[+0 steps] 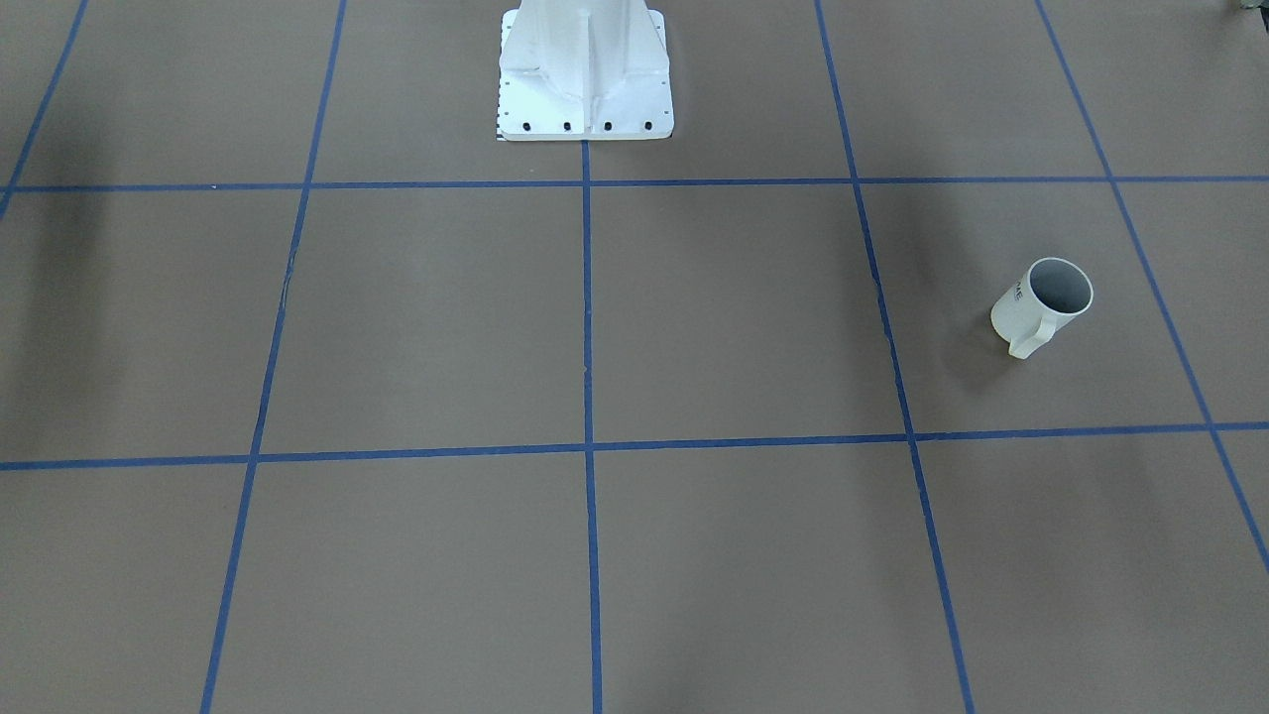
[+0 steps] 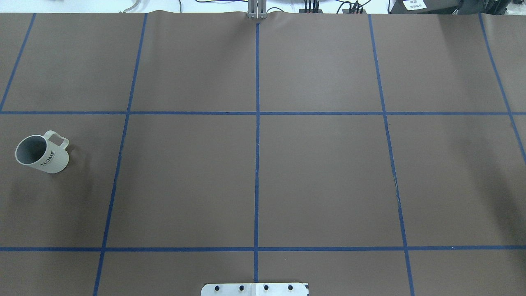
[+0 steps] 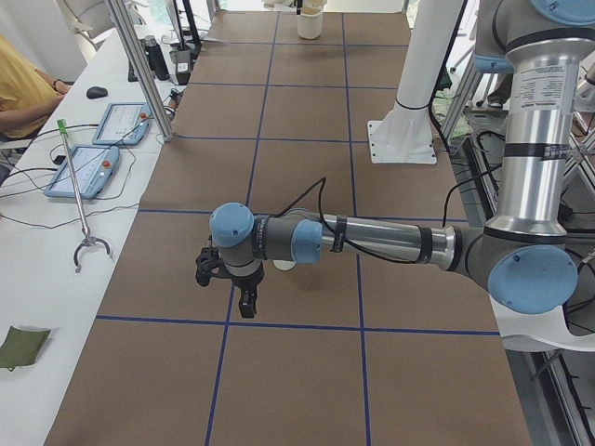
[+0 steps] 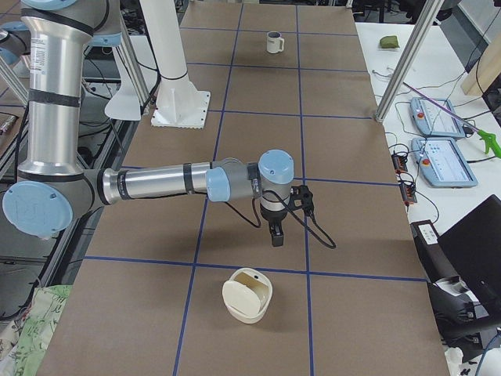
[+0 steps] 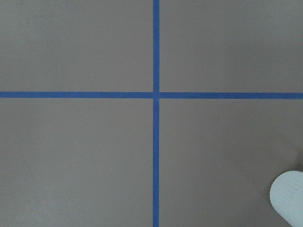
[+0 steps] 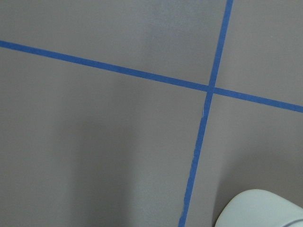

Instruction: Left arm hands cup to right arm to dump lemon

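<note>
On the robot's left, the cup reads "HOME"; left tool, right tool: cannot tell whether apart.

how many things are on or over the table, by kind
cup: 1
tub: 1
arms: 2, left arm and right arm
total: 4

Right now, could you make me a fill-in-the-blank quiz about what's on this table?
1. The cup bears the word ____ on its side.
2. The tape lines on the brown table are ____.
3. In the overhead view, the cup stands near the table's ____ edge.
Missing words: HOME; blue; left.
</note>
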Available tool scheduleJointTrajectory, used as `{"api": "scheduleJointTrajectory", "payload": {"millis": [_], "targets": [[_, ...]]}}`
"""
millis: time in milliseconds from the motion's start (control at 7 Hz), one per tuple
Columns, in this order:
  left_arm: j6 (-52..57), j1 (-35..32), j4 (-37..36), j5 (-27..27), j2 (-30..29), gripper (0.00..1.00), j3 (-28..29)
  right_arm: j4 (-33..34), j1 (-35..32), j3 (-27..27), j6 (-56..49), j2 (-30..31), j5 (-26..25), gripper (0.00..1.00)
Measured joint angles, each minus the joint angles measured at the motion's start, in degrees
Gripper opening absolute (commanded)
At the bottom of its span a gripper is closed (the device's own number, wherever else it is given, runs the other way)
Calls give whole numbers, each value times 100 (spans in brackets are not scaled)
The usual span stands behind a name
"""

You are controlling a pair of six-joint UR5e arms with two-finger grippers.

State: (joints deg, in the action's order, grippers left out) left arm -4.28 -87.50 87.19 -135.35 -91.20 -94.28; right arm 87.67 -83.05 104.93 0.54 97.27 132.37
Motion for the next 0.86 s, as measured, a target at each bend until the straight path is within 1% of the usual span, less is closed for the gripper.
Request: {"api": "scheduleJointTrajectory", "payload": {"millis": [571, 857], "targets": [[-24, -16, 85, 24, 70, 100, -159, -5, -1, 4, -10, 14, 17, 100], [-32, -19, 101, -99, 113, 100, -240, -5, -1, -5, -5, 15, 17, 100]]}}
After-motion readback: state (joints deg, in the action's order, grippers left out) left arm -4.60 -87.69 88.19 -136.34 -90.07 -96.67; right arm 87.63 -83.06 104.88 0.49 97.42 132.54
